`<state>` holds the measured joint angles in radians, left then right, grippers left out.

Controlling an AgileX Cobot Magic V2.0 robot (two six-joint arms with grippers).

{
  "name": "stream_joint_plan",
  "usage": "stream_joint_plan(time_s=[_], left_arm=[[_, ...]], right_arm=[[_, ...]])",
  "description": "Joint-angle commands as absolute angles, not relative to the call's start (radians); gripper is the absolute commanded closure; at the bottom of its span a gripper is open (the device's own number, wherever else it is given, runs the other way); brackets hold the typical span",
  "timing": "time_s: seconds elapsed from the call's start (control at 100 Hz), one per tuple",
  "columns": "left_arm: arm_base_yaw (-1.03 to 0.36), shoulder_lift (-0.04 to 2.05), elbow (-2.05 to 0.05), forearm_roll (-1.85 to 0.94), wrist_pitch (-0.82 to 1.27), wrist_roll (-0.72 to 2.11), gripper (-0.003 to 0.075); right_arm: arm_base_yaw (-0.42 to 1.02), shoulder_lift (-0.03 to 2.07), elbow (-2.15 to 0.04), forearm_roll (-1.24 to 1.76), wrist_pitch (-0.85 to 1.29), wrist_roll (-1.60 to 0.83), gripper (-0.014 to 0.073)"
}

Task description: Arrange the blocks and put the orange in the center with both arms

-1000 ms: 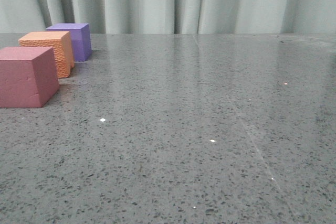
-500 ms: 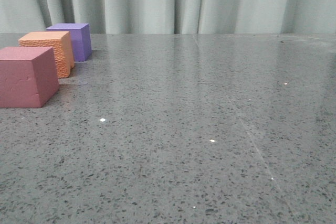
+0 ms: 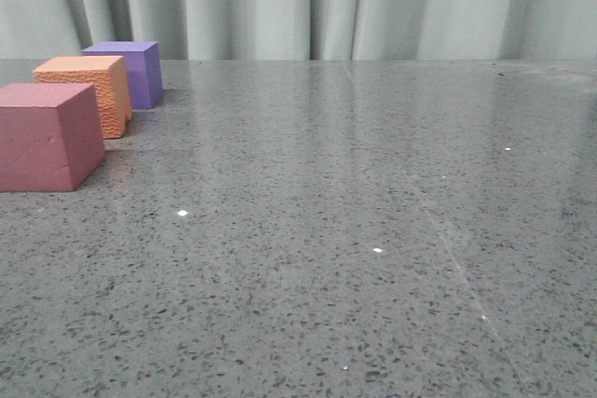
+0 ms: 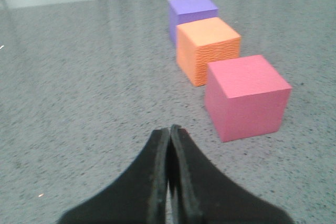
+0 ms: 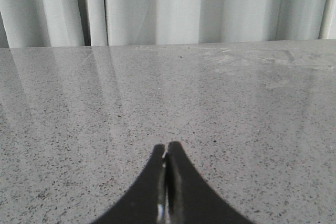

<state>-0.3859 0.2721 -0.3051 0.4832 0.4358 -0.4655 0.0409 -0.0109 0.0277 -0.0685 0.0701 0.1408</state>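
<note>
While the orange [image 4: 208, 48] already sat between the purple [image 4: 191, 10] and pink [image 4: 245, 96] blocks, touching neither, both your grippers, left [image 4: 169, 129] and right [image 5: 166, 148], were pinched closed and empty, so retreat looked sufficient.

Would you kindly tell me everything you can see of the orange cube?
The orange cube looks foam-like, with a smoother top and pebbled, rippled side faces. It sits upright and flat on the speckled grey table, the middle of a three-cube row: the purple cube behind it, the pink cube nearer the camera. It stands very close to both; whether they touch is unclear. No gripper holds it.
</note>
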Motion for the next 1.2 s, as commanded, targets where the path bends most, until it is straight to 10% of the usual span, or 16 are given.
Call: stream_joint_plan(time_s=[0.0,0.35,1.19], left_arm=[[-0.342,0.264,-0.281,0.371,0.271,-0.338,0.0739],[-0.123,0.124,-0.045,0.182,0.055,-0.193,0.0739],[-0.118,-0.037,0.049,0.167,0.036,-0.185,0.0739]], right_arm=[[0.035,-0.03,0.013,-0.066,-0.018,0.133,0.0713],[0.035,-0.03,0.013,-0.066,-0.018,0.133,0.0713],[0.035,-0.03,0.013,-0.066,-0.018,0.133,0.0713]])
